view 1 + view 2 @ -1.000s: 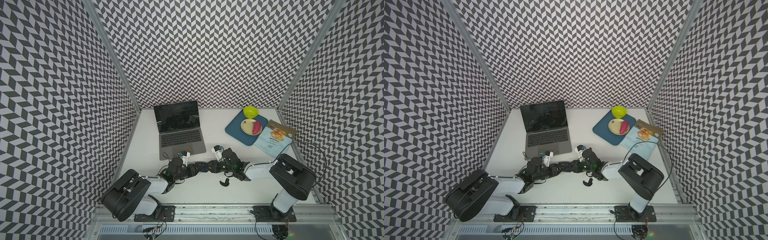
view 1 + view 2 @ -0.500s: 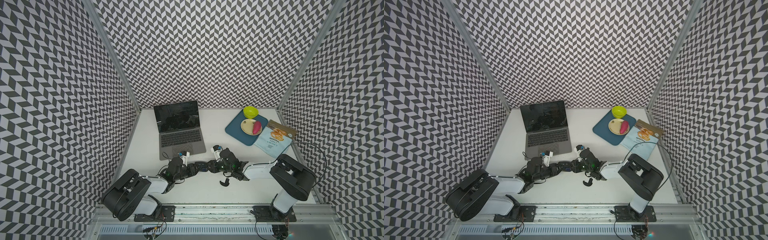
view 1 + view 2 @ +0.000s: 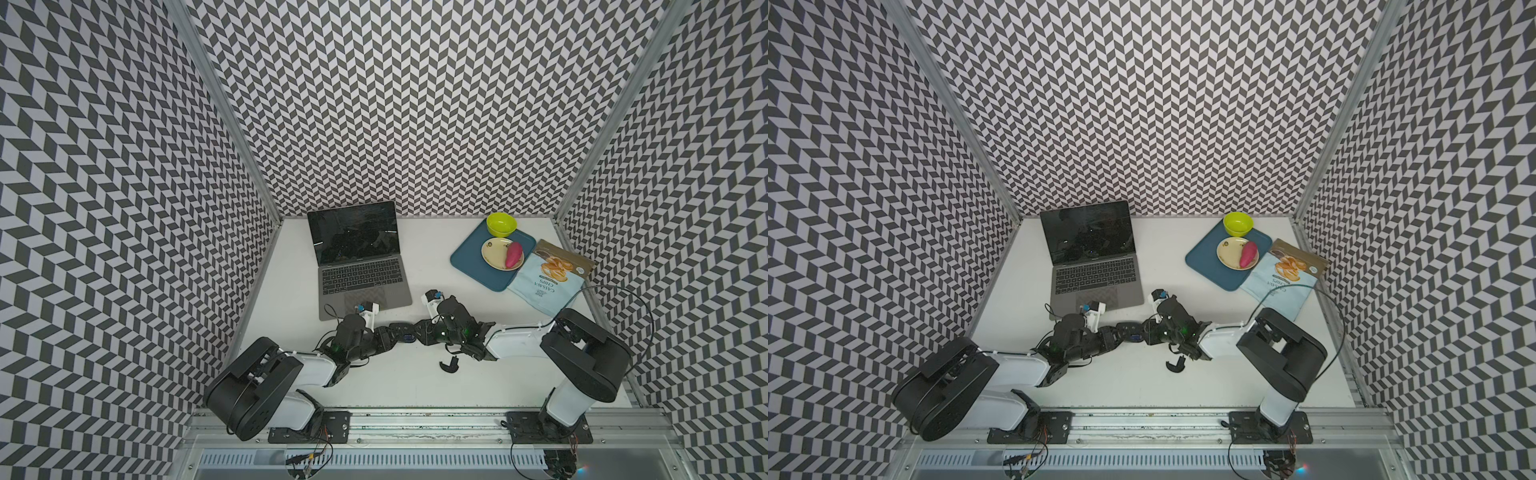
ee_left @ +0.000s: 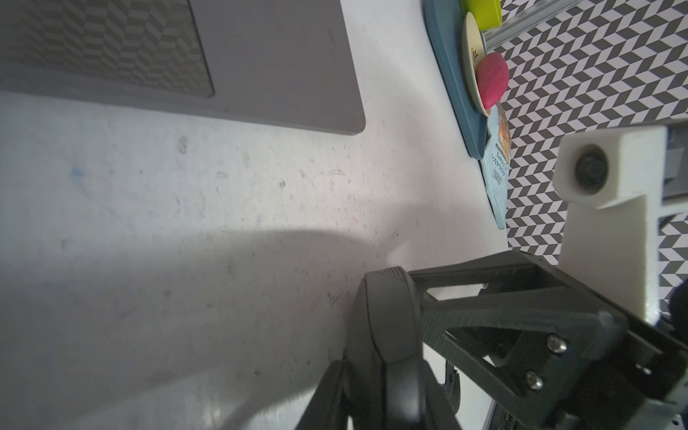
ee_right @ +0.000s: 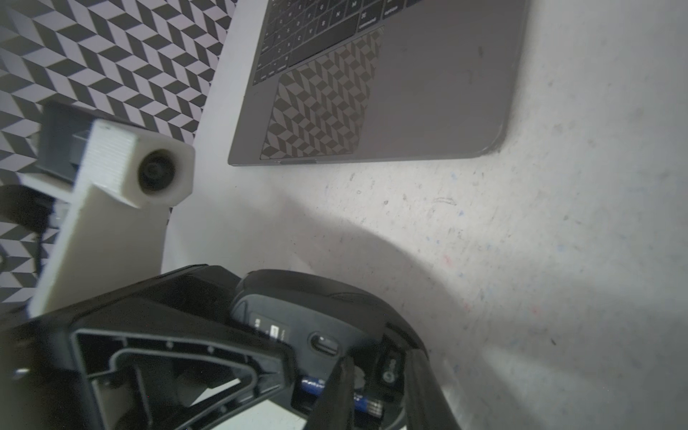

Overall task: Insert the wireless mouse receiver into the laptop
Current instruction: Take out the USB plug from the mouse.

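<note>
White table (image 3: 399, 390), "CASSAVA CHIPS" bag (image 3: 544, 286), left gripper (image 3: 391, 334) clamping mouse (image 5: 316, 305), right gripper (image 5: 381, 389) narrow, hold unclear.

dark-grey laptop (image 3: 361, 274), teal tray (image 3: 468, 258) — black-white chevron walls (image 3: 415, 104)

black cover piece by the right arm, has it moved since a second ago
No. The black cover piece sits in the same spot relative to the laptop.

Bright, even overhead light in both top views; faint glints on the laptop (image 3: 358, 266) screen. Wrist views softer: broad shadows on the table (image 5: 558, 260) near the laptop's front edge, close fingers (image 5: 335, 391) blurred.
</note>
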Robot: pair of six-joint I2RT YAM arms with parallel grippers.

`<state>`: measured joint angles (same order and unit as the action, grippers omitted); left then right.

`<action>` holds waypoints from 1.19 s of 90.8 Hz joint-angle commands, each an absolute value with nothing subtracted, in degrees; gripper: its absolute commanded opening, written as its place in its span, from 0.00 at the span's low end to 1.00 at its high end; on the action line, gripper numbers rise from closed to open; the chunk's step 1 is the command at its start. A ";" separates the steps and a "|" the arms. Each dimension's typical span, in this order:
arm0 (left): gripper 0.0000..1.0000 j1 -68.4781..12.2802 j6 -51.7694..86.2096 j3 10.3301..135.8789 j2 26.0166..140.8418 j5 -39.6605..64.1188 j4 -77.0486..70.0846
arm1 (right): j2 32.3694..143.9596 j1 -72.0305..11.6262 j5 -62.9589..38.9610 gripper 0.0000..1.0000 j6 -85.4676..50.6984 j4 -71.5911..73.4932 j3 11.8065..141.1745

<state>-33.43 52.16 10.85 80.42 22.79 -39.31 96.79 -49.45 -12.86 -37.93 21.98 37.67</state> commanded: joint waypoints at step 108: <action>0.05 -33.31 51.10 9.77 84.67 28.35 -38.50 | 97.36 -47.60 -48.84 0.32 -48.78 58.46 32.81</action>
